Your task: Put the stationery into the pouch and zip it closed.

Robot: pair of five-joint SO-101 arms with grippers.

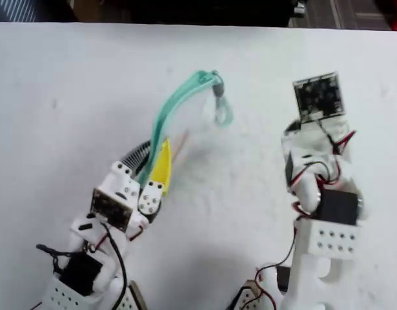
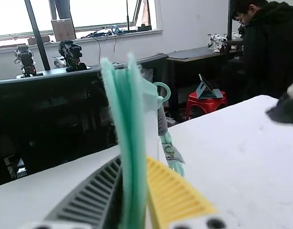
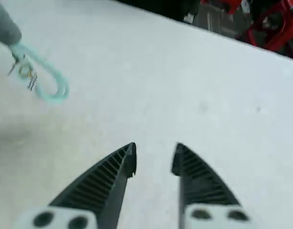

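- The left fingers (image 1: 157, 160) are clamped on the teal zip edge of the pouch (image 1: 179, 106), one grey and one yellow finger on either side of it.
- The pouch runs out from these fingers across the desk (image 1: 69, 97) and stands on edge in the left wrist view. This hold probably anchors one end so the zip can be drawn against it.
- The grey slider (image 1: 217, 88) sits at the end of the pouch farthest from the left fingers, with its pull loop (image 1: 223, 113) hanging just beyond it.
- The frames do not show whether the zip is open or closed along its length.
- Contents: a thin tan stick, probably a pencil (image 1: 180, 145), lies just ahead of the left fingers and looks to be inside the clear body. Nothing else can be made out in the pouch.
- The right fingers (image 3: 133, 162) are apart and hold nothing, over bare desk. The pull loop lies ahead of them and off to one side, not between them.
- Judgement: loading looks done. The zip pull is the remaining step, and the right fingers are not yet on the loop.
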